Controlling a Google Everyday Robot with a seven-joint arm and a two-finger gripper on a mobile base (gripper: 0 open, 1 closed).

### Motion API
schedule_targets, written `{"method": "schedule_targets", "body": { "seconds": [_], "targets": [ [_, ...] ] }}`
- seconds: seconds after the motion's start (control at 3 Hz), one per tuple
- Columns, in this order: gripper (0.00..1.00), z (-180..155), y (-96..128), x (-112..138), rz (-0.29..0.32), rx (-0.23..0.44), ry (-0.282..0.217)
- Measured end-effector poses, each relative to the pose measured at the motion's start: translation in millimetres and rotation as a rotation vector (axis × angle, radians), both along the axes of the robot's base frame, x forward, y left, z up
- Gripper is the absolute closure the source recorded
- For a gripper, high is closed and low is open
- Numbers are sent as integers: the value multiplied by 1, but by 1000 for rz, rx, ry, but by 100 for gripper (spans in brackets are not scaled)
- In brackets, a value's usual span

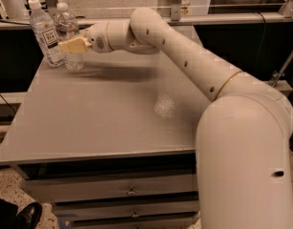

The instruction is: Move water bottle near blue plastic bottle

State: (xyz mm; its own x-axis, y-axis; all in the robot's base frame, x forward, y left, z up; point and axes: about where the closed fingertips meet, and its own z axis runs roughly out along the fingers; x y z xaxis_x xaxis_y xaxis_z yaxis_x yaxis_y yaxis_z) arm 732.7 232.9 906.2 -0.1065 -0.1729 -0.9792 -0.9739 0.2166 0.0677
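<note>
Your bench top (88, 123) is smooth matt grey with one dull sheen patch mid-surface. At its far left corner the gripper (73, 45), pale yellowish and matt, is letting go of the water bottle (74, 60), clear ribbed plastic. The blue plastic bottle (46, 32) looks glossy, its label (50, 38) paper-like. The arm (193, 66) wears smooth cream shells.
</note>
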Motion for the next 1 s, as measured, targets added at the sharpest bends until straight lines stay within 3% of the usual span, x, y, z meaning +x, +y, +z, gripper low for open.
{"method": "schedule_targets", "body": {
  "seconds": [1.0],
  "targets": [
    [12,-12,4,-2,9,-35,-7]
  ]
}}
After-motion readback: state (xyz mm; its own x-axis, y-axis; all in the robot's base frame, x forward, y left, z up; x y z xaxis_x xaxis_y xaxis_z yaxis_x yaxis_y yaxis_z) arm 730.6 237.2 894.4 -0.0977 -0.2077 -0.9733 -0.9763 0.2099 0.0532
